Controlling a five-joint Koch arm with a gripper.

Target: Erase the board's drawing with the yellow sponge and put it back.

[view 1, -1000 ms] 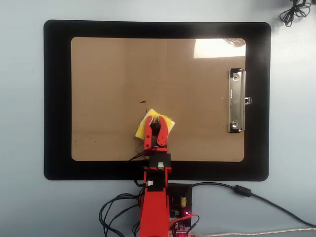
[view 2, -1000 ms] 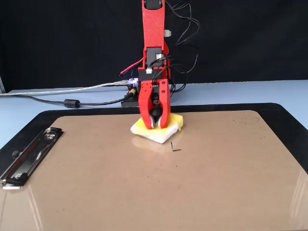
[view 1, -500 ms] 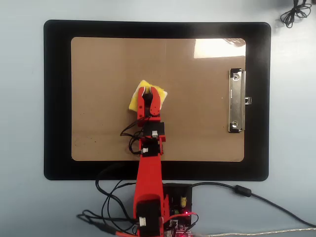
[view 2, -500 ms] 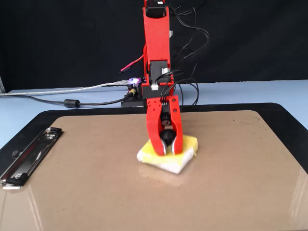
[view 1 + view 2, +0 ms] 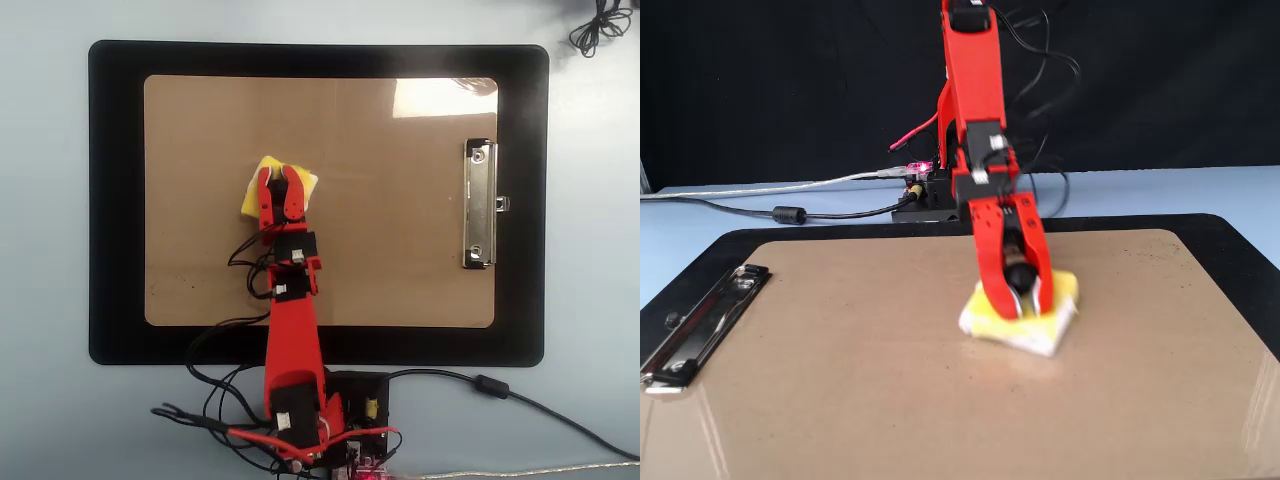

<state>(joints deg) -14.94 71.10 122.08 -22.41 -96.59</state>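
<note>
One red gripper (image 5: 278, 176) was seen overhead, jaws clamped on the yellow sponge (image 5: 262, 172), which lay flat on the board (image 5: 400, 260) at about 9 o'clock from the board's centre. The fixed view showed the gripper (image 5: 1025, 305) pressing the sponge (image 5: 1065, 293) at 3 o'clock of the board's (image 5: 840, 400) centre.

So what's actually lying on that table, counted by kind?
Clipboard: 1
Black mat: 1
Yellow sponge, held by the red claw: 1
Robot arm: 1
No drawing visible now: 0
Total: 4
</note>
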